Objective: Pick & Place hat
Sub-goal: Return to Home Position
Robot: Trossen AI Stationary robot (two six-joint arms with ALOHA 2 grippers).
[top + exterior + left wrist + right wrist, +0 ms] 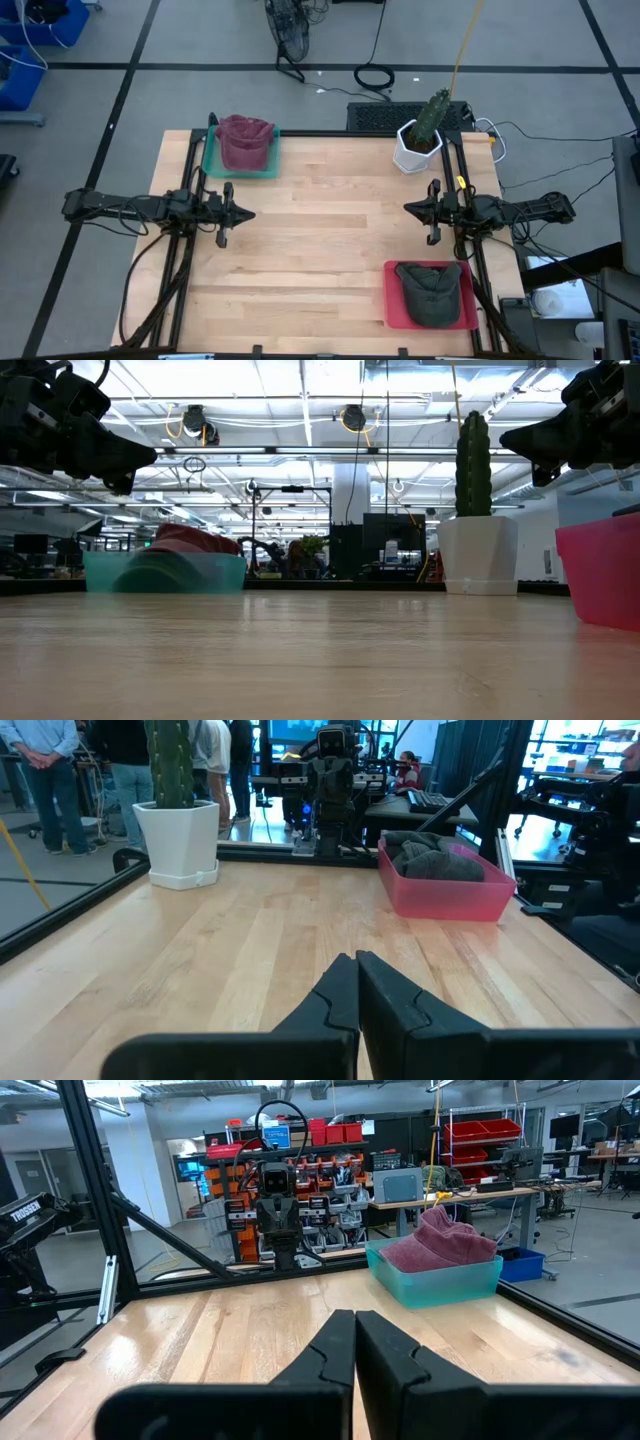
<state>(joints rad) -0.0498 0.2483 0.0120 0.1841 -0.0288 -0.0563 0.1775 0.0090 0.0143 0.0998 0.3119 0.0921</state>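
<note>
Caps of maroon fill green bin, one dark cap pink bin; left gripper, right gripper closed.

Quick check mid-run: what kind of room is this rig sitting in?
Most likely a robotics lab or workshop: shelves of red bins, cable reels hung overhead, and people standing beyond the wooden table.

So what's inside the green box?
A heap of maroon cap fabric fills the green bin, rising above its rim. Whatever lies underneath is covered, so the number of caps cannot be told.
</note>
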